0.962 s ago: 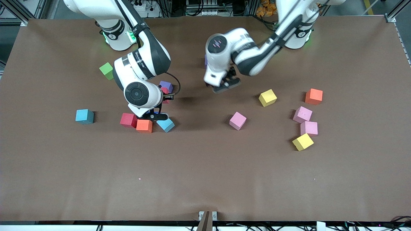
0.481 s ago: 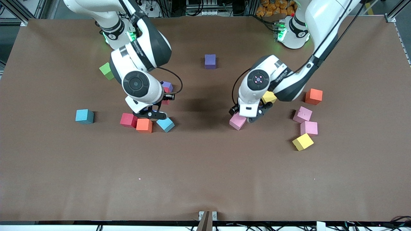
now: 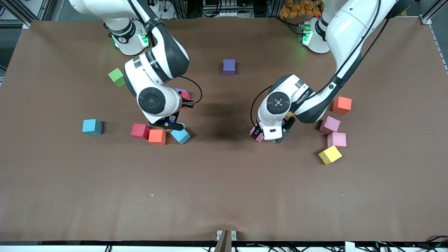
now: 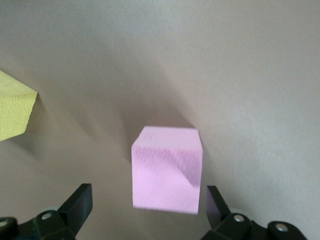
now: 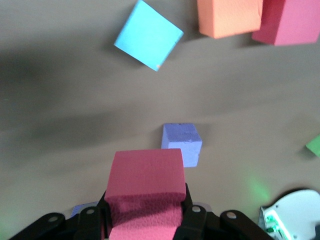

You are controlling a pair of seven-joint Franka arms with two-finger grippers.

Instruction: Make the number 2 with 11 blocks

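A red block (image 5: 146, 192) is clamped between the fingers of the right pincer (image 5: 145, 220), held up over the surface (image 3: 224, 182) above a light purple block (image 5: 182, 144) that lies on the surface toward the right arm's end; in the front view the held red block (image 3: 185, 95) peeks out beside the right wrist. Just nearer the front camera lie another red block (image 3: 140, 131), an orange block (image 3: 157, 137) touching it, and a light blue block (image 3: 180, 136) just beside the orange one; a darker blue block (image 3: 92, 127) sits apart, farther toward the right arm's end, and a lime-green cube (image 3: 116, 77) lies near the right arm's base. The left pincer (image 4: 147, 212) is down at the middle of the surface with its fingers (image 4: 77, 205) spread wide to either side of a pink block (image 4: 167, 170), not yet touching it; from the front only a corner of that pink block (image 3: 254, 133) shows under the wrist. A yellow block (image 4: 12, 110) lies near it. Toward the left arm's end are an orange block (image 3: 342, 105), two pink blocks (image 3: 329, 125) (image 3: 336, 140) close together, and a second yellow block (image 3: 330, 154) just nearer the camera. A dark purple block (image 3: 229, 67) sits alone, between the two arms' bases.
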